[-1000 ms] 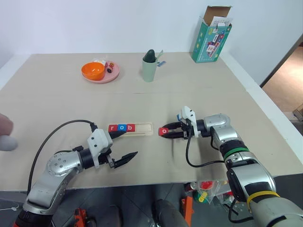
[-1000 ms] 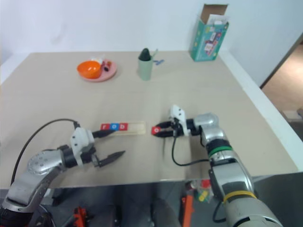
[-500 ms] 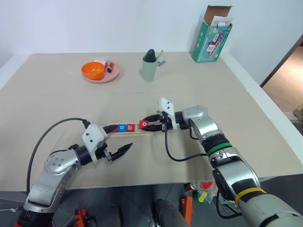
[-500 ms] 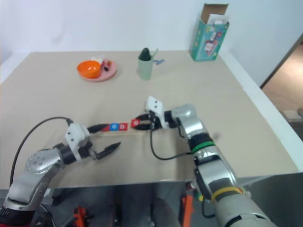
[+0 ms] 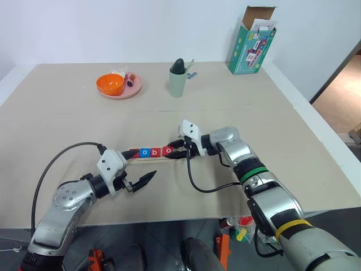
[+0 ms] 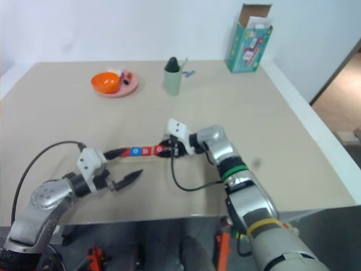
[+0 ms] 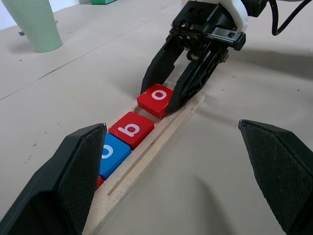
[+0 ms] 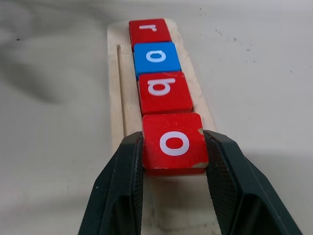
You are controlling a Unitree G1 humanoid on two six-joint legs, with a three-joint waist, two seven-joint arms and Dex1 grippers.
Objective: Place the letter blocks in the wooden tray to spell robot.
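Note:
The wooden tray (image 5: 151, 159) lies near the table's front, holding a red r block (image 8: 149, 30), a blue o block (image 8: 155, 58) and a red b block (image 8: 164, 92) in a row. My right gripper (image 8: 173, 147) is shut on a red o block (image 8: 173, 142), holding it over the tray just past the b, with a thin gap between them. The held block looks slightly tilted in the left wrist view. My left gripper (image 5: 141, 167) stands open at the tray's left end, holding nothing, with its upper finger by the r block.
A pink plate (image 5: 133, 90) with an orange bowl (image 5: 110, 84) sits at the back left. A pale green cup (image 5: 177, 79) stands at the back centre and a teal box (image 5: 252, 42) at the back right. Cables loop from both wrists over the table.
My right gripper has carried the red o block leftward from the bare table onto the tray, up to the b. The left gripper has stayed almost still.

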